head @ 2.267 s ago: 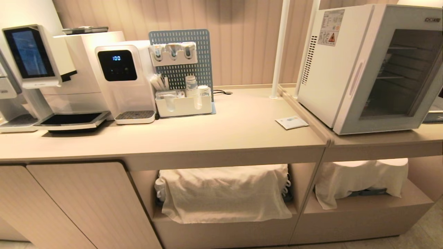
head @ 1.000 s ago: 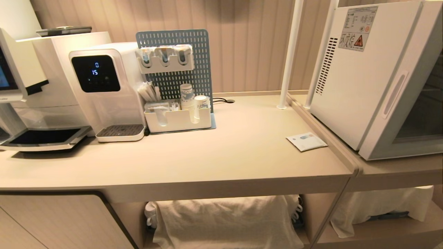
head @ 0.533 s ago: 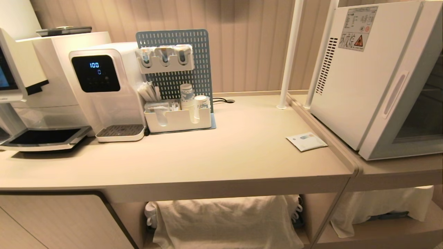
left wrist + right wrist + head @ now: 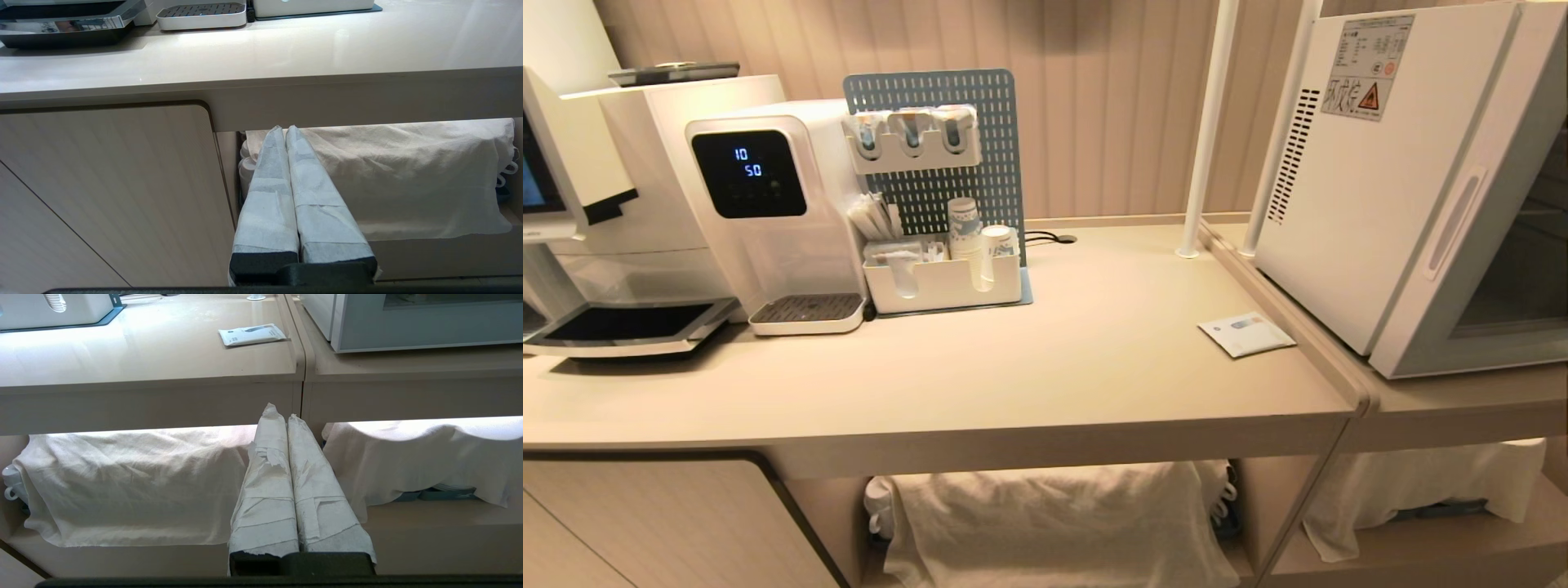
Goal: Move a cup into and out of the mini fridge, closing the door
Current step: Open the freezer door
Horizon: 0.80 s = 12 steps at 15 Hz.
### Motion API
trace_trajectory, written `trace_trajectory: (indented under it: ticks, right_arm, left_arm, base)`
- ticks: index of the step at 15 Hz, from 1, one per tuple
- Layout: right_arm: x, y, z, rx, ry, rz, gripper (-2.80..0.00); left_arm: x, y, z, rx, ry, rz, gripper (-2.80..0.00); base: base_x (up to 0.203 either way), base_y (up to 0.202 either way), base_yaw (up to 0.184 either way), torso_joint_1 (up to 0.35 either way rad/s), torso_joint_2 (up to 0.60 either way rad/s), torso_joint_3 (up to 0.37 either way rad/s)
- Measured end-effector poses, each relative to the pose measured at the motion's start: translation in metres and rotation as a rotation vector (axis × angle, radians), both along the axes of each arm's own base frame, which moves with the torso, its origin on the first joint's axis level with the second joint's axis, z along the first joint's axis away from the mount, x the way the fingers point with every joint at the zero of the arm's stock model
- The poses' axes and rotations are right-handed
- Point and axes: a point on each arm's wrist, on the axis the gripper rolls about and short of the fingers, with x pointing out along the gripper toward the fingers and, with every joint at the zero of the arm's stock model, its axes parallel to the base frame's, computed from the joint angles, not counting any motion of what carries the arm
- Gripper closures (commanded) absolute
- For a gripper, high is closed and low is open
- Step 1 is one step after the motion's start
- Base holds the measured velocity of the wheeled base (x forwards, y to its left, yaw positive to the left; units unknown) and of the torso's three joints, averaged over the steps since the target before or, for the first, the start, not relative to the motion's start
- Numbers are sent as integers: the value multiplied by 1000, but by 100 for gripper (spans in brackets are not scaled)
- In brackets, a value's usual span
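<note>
The mini fridge (image 4: 1364,212) stands on the lower counter section at the far right, its vent slots and warning sticker facing me. Its glass door (image 4: 1515,286) looks closed, with the oval handle (image 4: 1454,224) on its near edge. The cup is out of view. Neither gripper shows in the head view. My left gripper (image 4: 284,128) is shut and empty, held low in front of the counter's edge and the cloth-covered shelf. My right gripper (image 4: 279,412) is shut and empty too, below the seam between the two counters, with the fridge's lower front (image 4: 408,330) above it.
On the counter (image 4: 1054,367) stand a coffee machine (image 4: 621,204), a water dispenser (image 4: 768,204), and a blue pegboard organiser (image 4: 943,278) with paper cups (image 4: 964,224). A flat white packet (image 4: 1245,333) lies near the fridge. Two white posts (image 4: 1205,139) rise behind. White cloths (image 4: 1045,523) cover the lower shelves.
Since the earliest frame the whole view has shifted closer to the counter. Over the last second only the dispenser's display digits differ.
</note>
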Motion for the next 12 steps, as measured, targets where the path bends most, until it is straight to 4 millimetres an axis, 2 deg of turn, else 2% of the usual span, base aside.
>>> trace_trajectory:
  ticks: [8, 10, 12]
  right_arm:
    - [0, 0, -1, 20, 7, -2, 0]
    - [-1, 0, 10, 13, 2, -1, 0]
    - [-2, 0, 32, 4, -4, -3, 0]
  left_arm:
    - [0, 0, 0, 0, -1, 0, 0]
    - [0, 0, 0, 1, -1, 0, 0]
    - [0, 0, 0, 0, -1, 0, 0]
  base:
    - [0, 0, 0, 0, 0, 0]
    - [0, 0, 0, 0, 0, 0]
    - [0, 0, 0, 0, 0, 0]
